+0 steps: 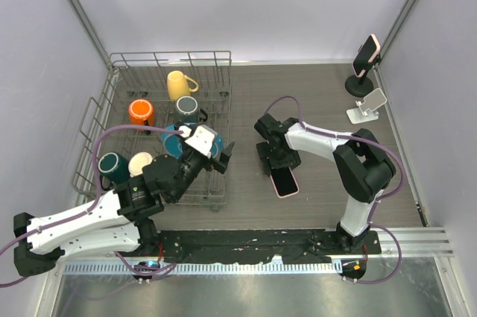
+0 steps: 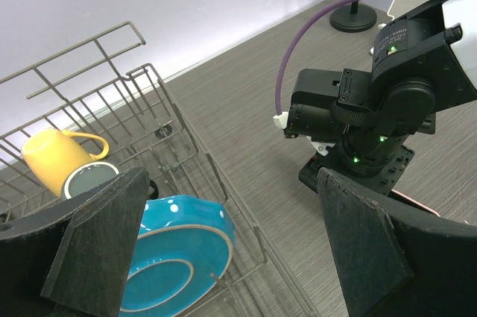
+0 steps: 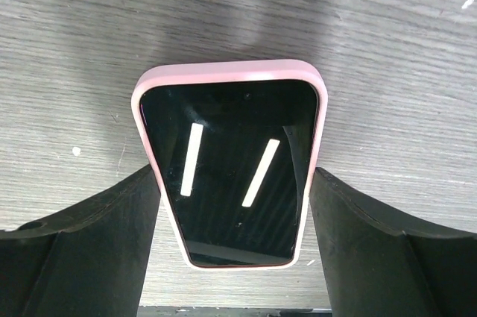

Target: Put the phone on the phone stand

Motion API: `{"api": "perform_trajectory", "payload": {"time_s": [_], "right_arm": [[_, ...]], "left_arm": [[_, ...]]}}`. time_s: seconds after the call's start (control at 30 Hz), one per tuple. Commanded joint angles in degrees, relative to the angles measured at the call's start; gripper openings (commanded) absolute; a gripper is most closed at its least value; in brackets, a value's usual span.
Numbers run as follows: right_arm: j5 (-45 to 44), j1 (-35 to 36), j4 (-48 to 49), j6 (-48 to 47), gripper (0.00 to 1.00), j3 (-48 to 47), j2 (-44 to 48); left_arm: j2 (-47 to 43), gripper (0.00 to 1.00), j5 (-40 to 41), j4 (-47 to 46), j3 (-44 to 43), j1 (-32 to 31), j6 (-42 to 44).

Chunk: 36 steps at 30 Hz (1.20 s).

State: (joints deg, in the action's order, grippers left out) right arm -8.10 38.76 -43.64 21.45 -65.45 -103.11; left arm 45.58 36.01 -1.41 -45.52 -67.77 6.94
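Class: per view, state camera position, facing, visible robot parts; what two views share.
Top external: above and behind, looking down; left arm, right arm show.
Left wrist: on left arm, faces right arm over dish rack; left tool shows.
Right wrist: on right arm, looks down on the phone; right tool straddles it.
Shared: phone, in top and right wrist.

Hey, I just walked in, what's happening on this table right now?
The right arm's tool is down over a pink-cased phone lying screen up on the table, one finger on each side; whether it grips yet is unclear. The black stand in the far right corner already carries another phone, and a white stand beside it is bare. The left tool hangs open over the dish rack, holding nothing.
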Motion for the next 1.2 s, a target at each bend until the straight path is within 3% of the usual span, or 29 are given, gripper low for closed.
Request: {"api": "perform_trajectory", "payload": {"time_s": [0.0,0.17,0.3,0.37,0.47,0.67,0.9,1.03,1.17], "right_arm": [[-8.2,0.7,3.4,7.7,0.01,1.8,-2.6],[-17.8,0.8,2.2,18.1,0.0,0.9,0.1],[-29.7,0.8,-5.4,38.6,0.01,0.1,2.5],[-33.6,0.8,-5.7,40.7,0.01,0.4,4.6],[-40.2,0.3,-11.4,52.0,0.0,-1.9,6.7],[-48.4,-0.3,-14.4,57.5,0.01,-7.8,6.4],[-56.4,-1.3,-17.6,68.5,0.0,-7.2,7.4],[-62.6,-4.4,-22.4,73.5,0.0,-12.3,6.0],[-67.2,-12.3,-32.1,80.7,0.01,-21.5,0.9]], "left_arm": [[-0.3,1.0,1.0,-1.5,-1.2,-0.2,0.4],[-0.2,1.0,1.0,-1.6,-1.2,-0.2,0.5],[-0.2,1.0,1.0,-1.6,-1.2,-0.2,0.5],[-0.2,1.0,1.1,-1.6,-1.2,-0.2,0.5],[-0.2,1.0,1.0,-1.6,-1.2,-0.2,0.6],[-0.2,1.0,1.1,-1.6,-1.1,-0.2,0.6],[-0.2,1.0,0.8,-1.6,-1.2,-0.2,0.4],[-0.3,1.0,0.9,-1.6,-1.1,-0.2,0.4],[-0.4,0.99,1.1,-1.6,-1.1,-0.2,0.6]]}}
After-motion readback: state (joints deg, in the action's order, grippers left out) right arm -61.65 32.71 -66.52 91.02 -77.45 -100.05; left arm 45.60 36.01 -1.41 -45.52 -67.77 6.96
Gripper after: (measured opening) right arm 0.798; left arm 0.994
